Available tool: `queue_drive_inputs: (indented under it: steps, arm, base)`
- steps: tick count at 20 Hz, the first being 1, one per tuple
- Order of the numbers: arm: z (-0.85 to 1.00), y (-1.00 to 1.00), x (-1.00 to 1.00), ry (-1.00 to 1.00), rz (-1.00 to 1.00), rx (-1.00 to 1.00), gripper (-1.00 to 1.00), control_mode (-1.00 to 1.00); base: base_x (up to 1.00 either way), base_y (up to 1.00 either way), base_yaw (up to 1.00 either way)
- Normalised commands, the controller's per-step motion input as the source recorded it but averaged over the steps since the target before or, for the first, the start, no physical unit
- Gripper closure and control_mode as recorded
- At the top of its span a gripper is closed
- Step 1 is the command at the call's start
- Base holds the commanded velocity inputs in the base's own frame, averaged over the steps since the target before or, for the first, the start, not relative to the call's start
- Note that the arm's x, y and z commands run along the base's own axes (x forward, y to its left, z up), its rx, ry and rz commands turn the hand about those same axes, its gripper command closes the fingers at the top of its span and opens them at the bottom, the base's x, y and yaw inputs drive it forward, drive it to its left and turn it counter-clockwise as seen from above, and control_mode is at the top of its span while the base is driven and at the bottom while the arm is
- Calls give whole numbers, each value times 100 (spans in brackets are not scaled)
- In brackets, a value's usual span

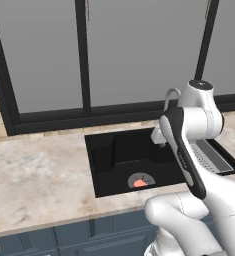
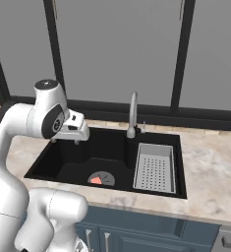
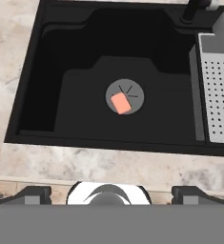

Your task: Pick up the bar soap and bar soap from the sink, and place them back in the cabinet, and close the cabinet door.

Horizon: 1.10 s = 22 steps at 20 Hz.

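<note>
Bar soap (image 3: 121,103) on sink (image 3: 75,86) drain, well below hand (image 2: 77,132); fingers spread, empty.

The black rectangular sink (image 3: 56,90) looks matt and smooth, like moulded composite. Its round grey drain (image 3: 132,90) has a dull metallic look, and the small salmon bar soap (image 3: 121,103) lying on it is flat and matt. The grey perforated draining tray (image 2: 155,167) reads as brushed metal, as does the curved silver faucet (image 2: 132,114). The beige marbled countertop (image 1: 34,172) looks like polished stone. The robot's white arm (image 1: 199,120) is glossy plastic.
</note>
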Motion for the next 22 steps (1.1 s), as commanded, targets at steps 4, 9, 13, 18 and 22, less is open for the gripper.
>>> queue_drive_inputs:
  steps: [4, 9, 13, 18, 22]
  arm:
    - [-28, 0, 5, 9, 3, 0, -100, -100]
    - [-27, 0, 10, 9, 2, 0, -100, -100]
    - [-26, 0, 24, 4, 1, 0, -100, -100]
    - [-19, 0, 32, 3, 1, 0, -100, -100]
    - [-18, 0, 34, 3, 0, 0, -100, -100]
  base:
    - [0, 0, 0]
    - [0, 0, 0]
    - [0, 0, 0]
    - [0, 0, 0]
    - [0, 0, 0]
